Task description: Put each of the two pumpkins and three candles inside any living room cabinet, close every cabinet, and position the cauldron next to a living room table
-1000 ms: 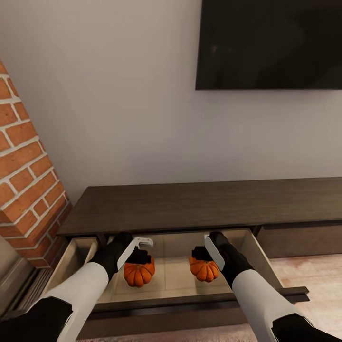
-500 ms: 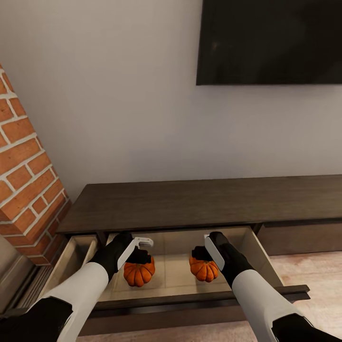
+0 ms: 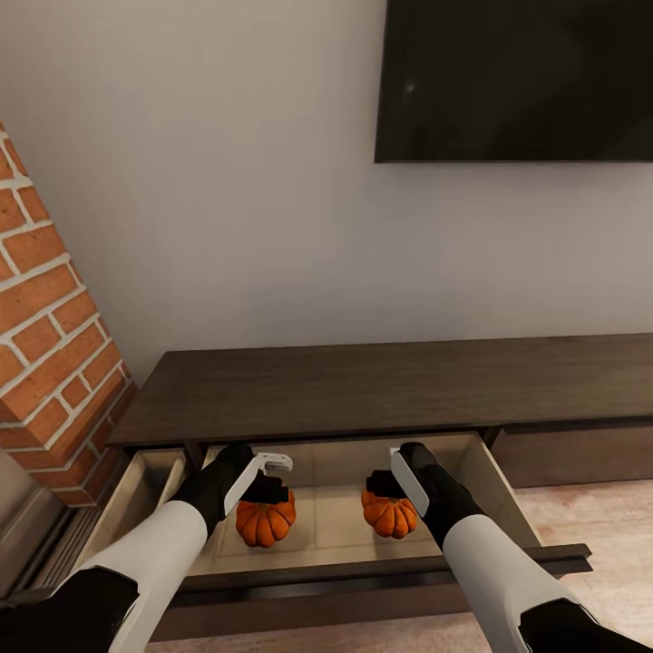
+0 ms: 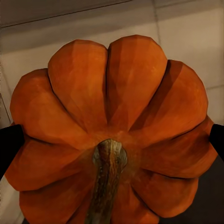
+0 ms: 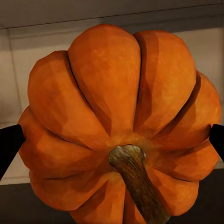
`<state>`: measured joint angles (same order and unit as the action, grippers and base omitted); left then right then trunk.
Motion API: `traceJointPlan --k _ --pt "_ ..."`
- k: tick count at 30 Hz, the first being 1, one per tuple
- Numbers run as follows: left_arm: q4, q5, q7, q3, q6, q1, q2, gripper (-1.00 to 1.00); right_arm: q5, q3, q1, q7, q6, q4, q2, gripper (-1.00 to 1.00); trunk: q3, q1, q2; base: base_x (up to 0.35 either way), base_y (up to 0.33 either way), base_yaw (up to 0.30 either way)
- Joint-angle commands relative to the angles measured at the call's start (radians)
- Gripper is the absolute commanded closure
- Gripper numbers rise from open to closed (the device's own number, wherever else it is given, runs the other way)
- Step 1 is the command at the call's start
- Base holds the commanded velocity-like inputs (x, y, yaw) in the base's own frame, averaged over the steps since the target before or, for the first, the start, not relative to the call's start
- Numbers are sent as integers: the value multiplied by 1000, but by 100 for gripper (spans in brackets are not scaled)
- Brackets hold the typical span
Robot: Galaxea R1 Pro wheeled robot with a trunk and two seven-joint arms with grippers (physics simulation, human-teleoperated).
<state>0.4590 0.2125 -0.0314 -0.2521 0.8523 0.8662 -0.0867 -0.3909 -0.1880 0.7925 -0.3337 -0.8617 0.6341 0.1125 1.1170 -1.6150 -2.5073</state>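
Left gripper (image 3: 265, 494): we have our fingers closed on the left pumpkin (image 3: 266, 521), one dark fingertip (image 4: 10, 145) pressed to each flank in the left wrist view.
Right gripper (image 3: 388, 490): our fingers are clamped on the right pumpkin (image 3: 390, 513) the same way, a dark fingertip (image 5: 9, 147) showing at each side in the right wrist view.
Pumpkins: both sit low inside the open drawer (image 3: 508, 494) of the cabinet (image 3: 381, 388); whether they touch its pale floor we cannot tell.
Gap between pumpkins: they are well apart, with bare pale floor between them.
Drawer edges: the dark front rail runs just below our wrists; the right side wall stands near our right forearm, and a divider stands near our left forearm.
Side compartment (image 3: 136, 494): open, beside the brick column (image 3: 50, 345).
Cabinet top: its front lip overhangs the back of the drawer, just above both grippers.
Room above: plain wall, with a dark screen (image 3: 515, 80) mounted high up.
Neighbouring front (image 3: 571, 453): shut.
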Motion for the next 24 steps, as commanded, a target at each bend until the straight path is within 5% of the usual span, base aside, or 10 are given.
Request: traceJointPlan --k 1,24 --pt "1 7 -4 -6 4 1 1 100 -11 -4 1 -8 -2 1 -1 100 1 0 0 0 0 0" --pt "3 8 4 -4 4 1 4 100 -11 -3 1 -8 -3 0 -2 100 1 0 0 0 0 0"
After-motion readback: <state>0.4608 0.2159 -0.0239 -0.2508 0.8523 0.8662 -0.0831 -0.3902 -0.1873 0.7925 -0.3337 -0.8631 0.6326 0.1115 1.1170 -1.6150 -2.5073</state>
